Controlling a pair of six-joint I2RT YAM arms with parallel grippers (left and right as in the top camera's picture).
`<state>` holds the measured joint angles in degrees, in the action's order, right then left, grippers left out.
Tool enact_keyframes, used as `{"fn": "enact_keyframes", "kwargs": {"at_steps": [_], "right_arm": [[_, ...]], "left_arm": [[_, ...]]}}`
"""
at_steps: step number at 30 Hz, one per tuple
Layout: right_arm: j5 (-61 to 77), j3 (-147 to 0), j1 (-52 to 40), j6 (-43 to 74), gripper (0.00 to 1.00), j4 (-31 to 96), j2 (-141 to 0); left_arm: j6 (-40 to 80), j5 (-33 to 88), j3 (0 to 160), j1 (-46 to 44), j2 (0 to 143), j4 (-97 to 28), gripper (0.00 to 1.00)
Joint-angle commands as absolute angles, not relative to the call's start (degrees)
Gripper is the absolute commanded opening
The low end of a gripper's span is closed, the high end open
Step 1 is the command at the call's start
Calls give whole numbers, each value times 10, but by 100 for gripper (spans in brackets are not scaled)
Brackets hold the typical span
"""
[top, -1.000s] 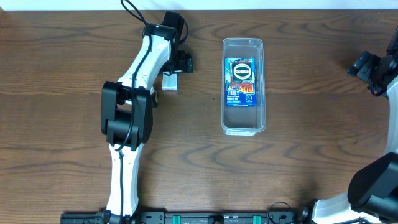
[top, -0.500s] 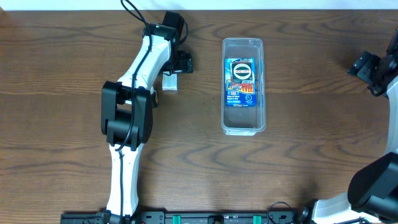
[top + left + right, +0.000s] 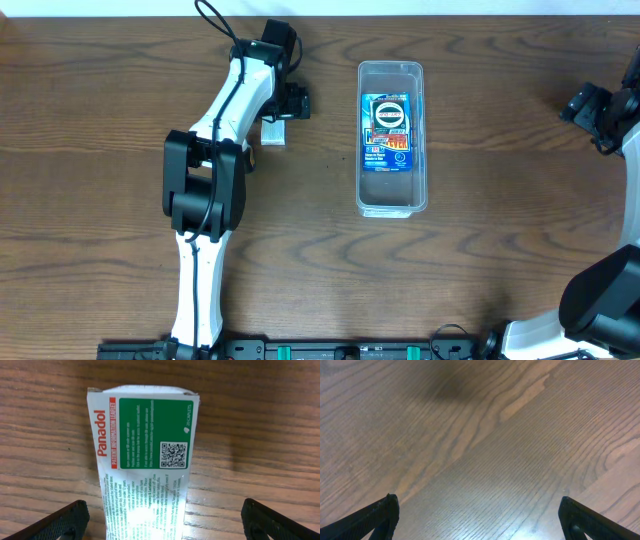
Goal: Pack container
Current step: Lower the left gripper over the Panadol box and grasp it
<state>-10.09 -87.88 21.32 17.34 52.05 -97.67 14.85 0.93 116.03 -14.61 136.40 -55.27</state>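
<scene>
Clearly the step in hand is picking the next item: the left gripper (image 3: 165, 522) hangs over a white Panadol box (image 3: 142, 460) lying flat on the wooden table (image 3: 500, 250). In the left wrist view its two black fingertips (image 3: 60, 520) stand wide apart, one on each side of the box and touching neither long side, so it is open and grips nothing.

Seen from overhead, the container (image 3: 391, 200) lies towards 2 o'clock of the table's middle, its long axis running 12 to 6. A blue and red printed pack (image 3: 387, 130) already lies inside, filling the middle part, while the 6 o'clock end looks bare. The Panadol box sits at 9 o'clock of the container, near it but apart.

The right gripper (image 3: 480, 520) is parked well away at 3 o'clock of the container, fingers spread over bare wood and holding nothing.

By my reading, the next move calls for the left fingers to come down around the box and close squarely on its long sides, then lift and carry it towards 3 o'clock, clearing the rim. The free space at the 6 o'clock end seems the likelier place for it.
</scene>
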Motion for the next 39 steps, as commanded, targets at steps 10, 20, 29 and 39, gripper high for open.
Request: {"fn": "enact_keyframes", "kwargs": {"at_steps": [10, 20, 29, 39], "right_arm": [[-105, -876, 217, 167, 99, 521, -981], [-105, -876, 217, 167, 99, 521, -981], [-105, -876, 217, 167, 99, 521, -981], [-105, -876, 217, 167, 99, 521, -981]], "left_arm": [[153, 9, 1148, -142, 1372, -555, 98], [153, 8, 1120, -142, 1372, -533, 98], [153, 8, 1120, -142, 1372, -521, 98], [153, 8, 1120, -142, 1372, -519, 79]]}}
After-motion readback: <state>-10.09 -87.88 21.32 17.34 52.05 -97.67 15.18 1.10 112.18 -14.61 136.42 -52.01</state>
